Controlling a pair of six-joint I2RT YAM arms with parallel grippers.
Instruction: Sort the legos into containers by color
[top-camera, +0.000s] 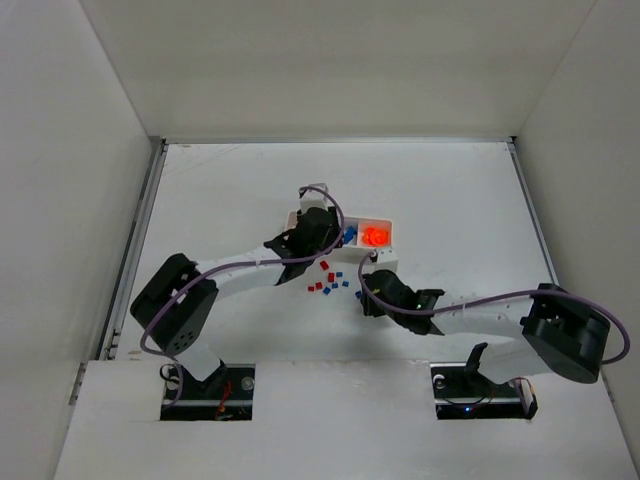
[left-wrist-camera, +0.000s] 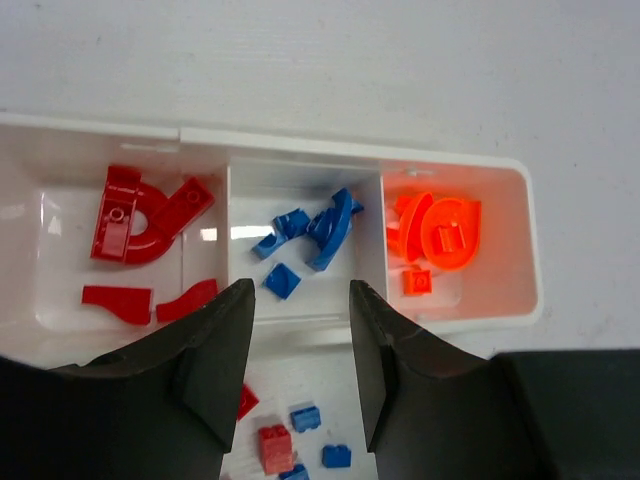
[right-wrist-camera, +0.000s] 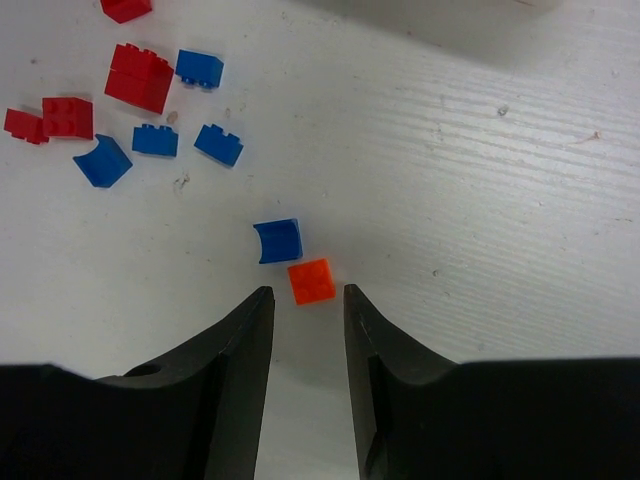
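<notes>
The white tray has three compartments: red pieces on the left, blue pieces in the middle, orange pieces on the right. My left gripper is open and empty, above the tray's near wall by the blue compartment. Loose red and blue legos lie on the table below it. My right gripper is open, its tips just short of an orange brick next to a curved blue piece. In the top view the tray is partly under the left arm.
More loose red and blue legos lie left of the right gripper; in the top view this scatter sits between both grippers. White walls enclose the table.
</notes>
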